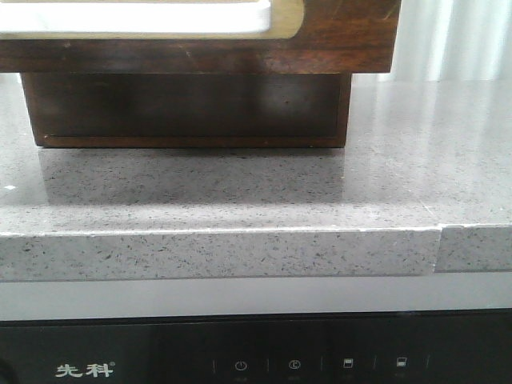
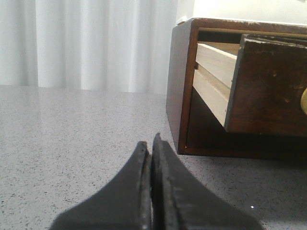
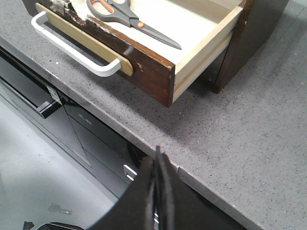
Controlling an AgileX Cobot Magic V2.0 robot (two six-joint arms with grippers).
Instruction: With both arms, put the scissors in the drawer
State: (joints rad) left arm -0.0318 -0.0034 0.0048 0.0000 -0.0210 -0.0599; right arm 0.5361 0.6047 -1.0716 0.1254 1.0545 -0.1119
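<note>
The scissors [image 3: 129, 18], dark grey with orange-lined loops, lie inside the pulled-out drawer [image 3: 148, 72], on its pale wooden floor. The drawer front has a white handle [image 3: 72, 48] on a tan strip. In the front view the drawer front [image 1: 336, 40] fills the top edge, close to the camera; no arm shows there. My left gripper [image 2: 150, 143] is shut and empty, low over the counter to the left of the brown cabinet [image 2: 180, 81], with the drawer [image 2: 268, 86] sticking out. My right gripper [image 3: 157, 158] is shut and empty, above the counter's front edge, apart from the drawer.
The grey speckled counter [image 1: 240, 192] carries the cabinet [image 1: 192, 108]. A seam [image 1: 441, 240] splits the counter's front edge on the right. A black appliance panel [image 1: 256, 364] sits below. White curtains [image 2: 91, 43] hang behind.
</note>
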